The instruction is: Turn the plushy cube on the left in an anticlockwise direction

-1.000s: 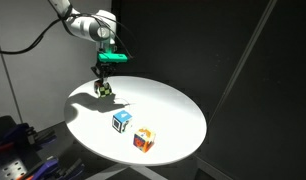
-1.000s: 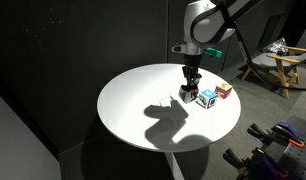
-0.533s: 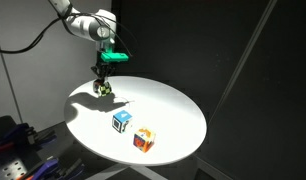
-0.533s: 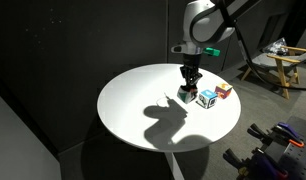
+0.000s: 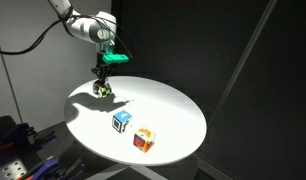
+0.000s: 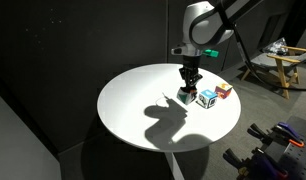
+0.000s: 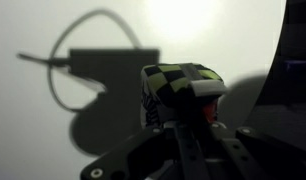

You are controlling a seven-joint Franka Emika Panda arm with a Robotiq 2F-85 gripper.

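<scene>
**Table**: round, white, lit hard from one side; in both exterior views it bears two small cubes, with a third held above it by the gripper.

**Arm**: Franka, reaching down over the table's edge zone, wrist vertical.

**Gripper**: holding up the plushy cube. In the wrist view the fingers are drawn close together against the cube's near face and appear to pinch the soft fabric; the contact itself lies in shadow.

**Plushy cube**: white with black markings and a yellow-green chequered top. It hangs directly under the gripper near the table rim in an exterior view, well apart from the other two there.

**Blue-and-white cube** and **orange-red and white cube**: close together, untouched. In an exterior view the blue-and-white one appears just beside the plushy cube.

**Step in hand (judgement):** the anticlockwise turn, with the grip seemingly made. To do it well:
- rotate about the wrist's vertical axis;
- keep the cube clear of the table;
- hold pressure steady so the plush does not twist out;
- stay clear of the blue-and-white neighbour.

**Change from earlier frames:** the gripper has turned a little, and the plushy cube with it; the other two cubes stand as they did half a second and one second ago.
</scene>
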